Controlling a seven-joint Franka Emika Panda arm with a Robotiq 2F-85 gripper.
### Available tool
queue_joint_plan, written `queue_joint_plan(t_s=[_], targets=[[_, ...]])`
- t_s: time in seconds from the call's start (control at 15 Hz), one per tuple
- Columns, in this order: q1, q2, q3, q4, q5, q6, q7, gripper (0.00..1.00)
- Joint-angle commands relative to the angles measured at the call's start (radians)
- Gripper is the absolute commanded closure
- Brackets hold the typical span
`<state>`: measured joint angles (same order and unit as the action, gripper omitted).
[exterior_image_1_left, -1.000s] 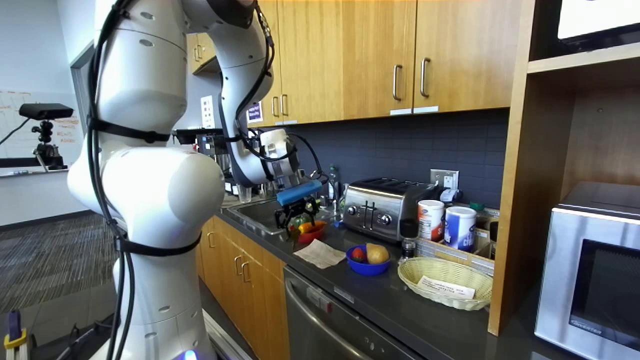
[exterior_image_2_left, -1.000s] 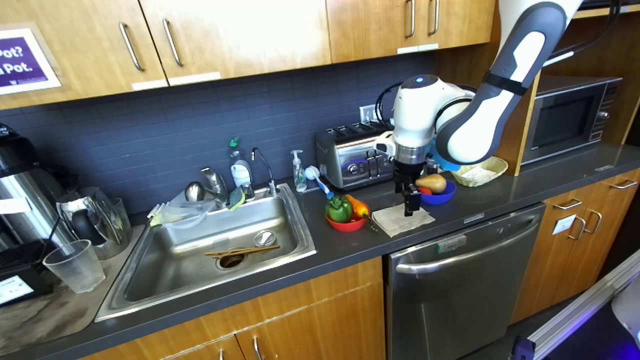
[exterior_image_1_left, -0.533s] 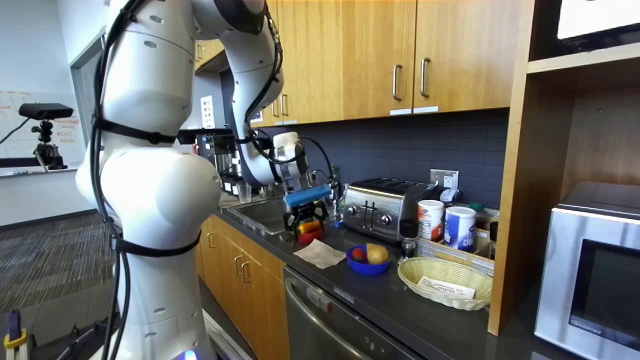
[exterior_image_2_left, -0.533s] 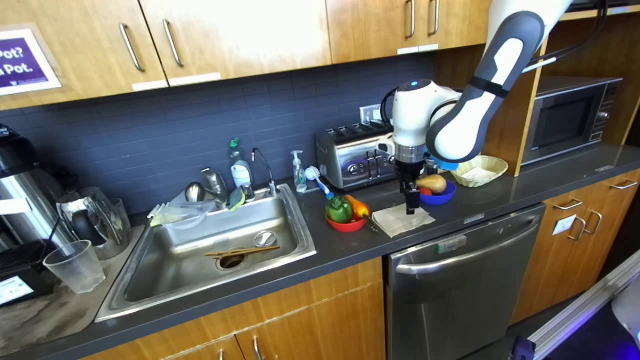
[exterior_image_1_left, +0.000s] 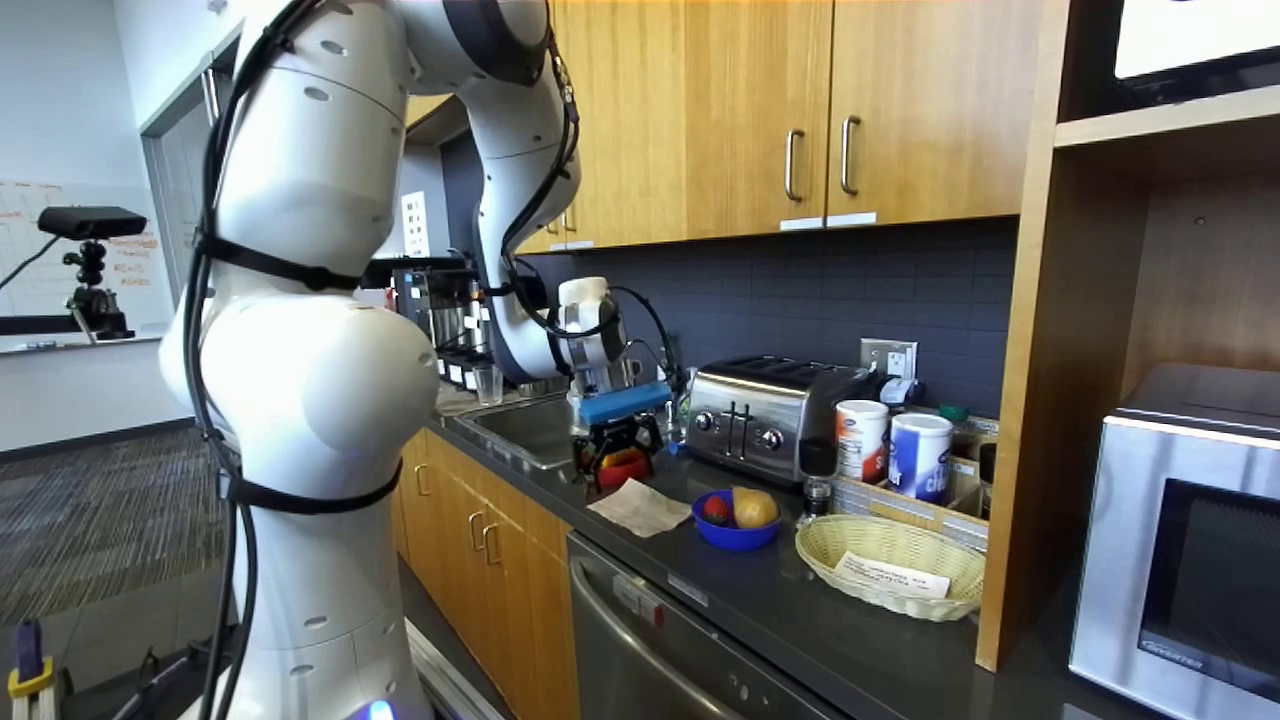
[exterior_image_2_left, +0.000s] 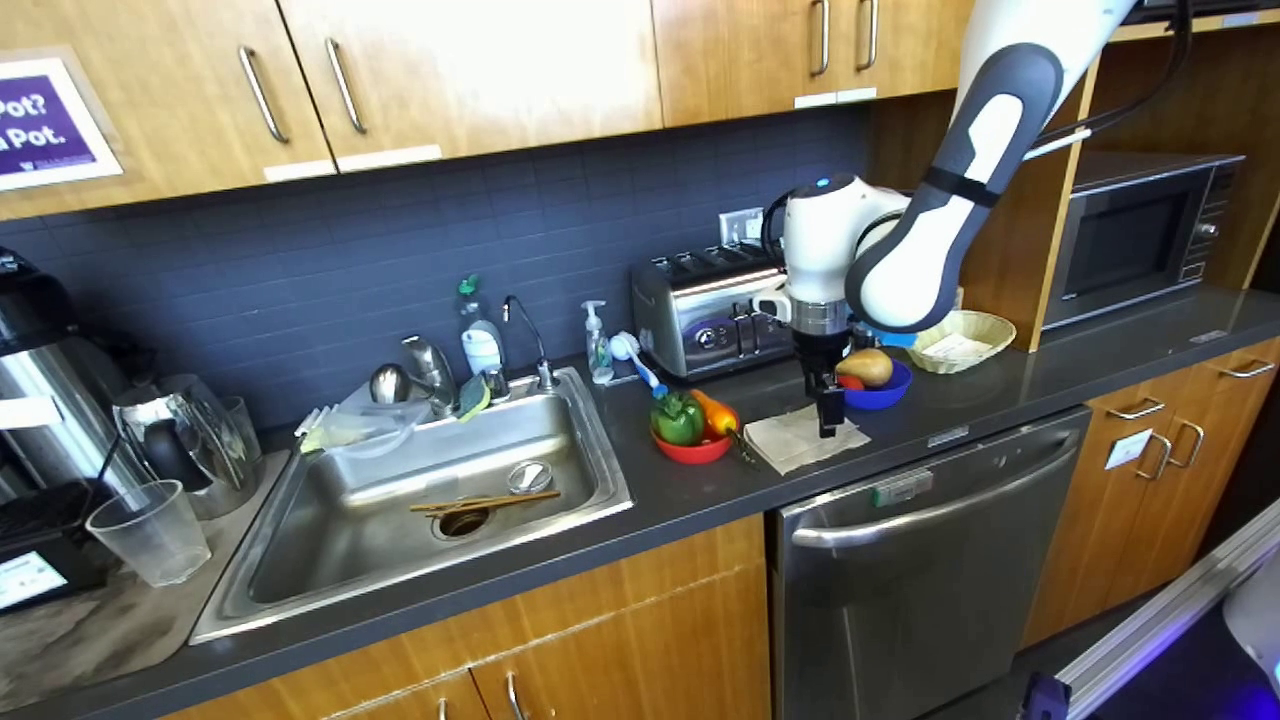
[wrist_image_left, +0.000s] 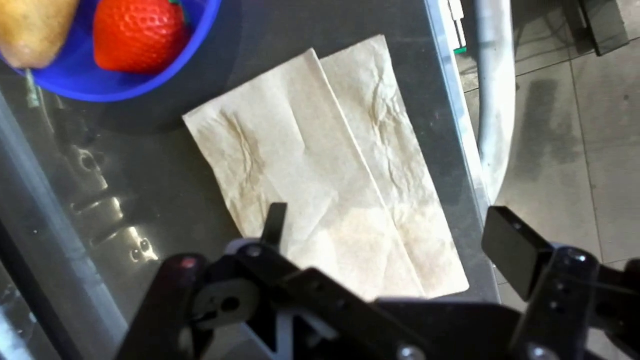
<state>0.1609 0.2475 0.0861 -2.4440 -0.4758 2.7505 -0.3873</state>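
One pincer (wrist_image_left: 395, 232) hangs spread above one napkin (wrist_image_left: 310, 175) on the desk (wrist_image_left: 165, 175); near the pincer on one side sits one blue bowl (wrist_image_left: 110, 86) holding one pear (wrist_image_left: 35, 30) and one strawberry (wrist_image_left: 139, 35), on the other, one red bowl (exterior_image_2_left: 692, 454).

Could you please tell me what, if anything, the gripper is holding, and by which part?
Nothing is held: the gripper has its jaws spread wide, and the paper napkin below lies on the counter.
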Motion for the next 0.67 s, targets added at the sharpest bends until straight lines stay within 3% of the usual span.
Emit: queue_joint_plan(t_s=[0.0, 0.6], targets=[[-0.043, 0.027, 0.035, 0.011, 0.017, 0.052, -0.117, 0.0], [-0.102, 0.098, 0.057, 0.065, 0.038, 0.071, -0.222, 0.0]])
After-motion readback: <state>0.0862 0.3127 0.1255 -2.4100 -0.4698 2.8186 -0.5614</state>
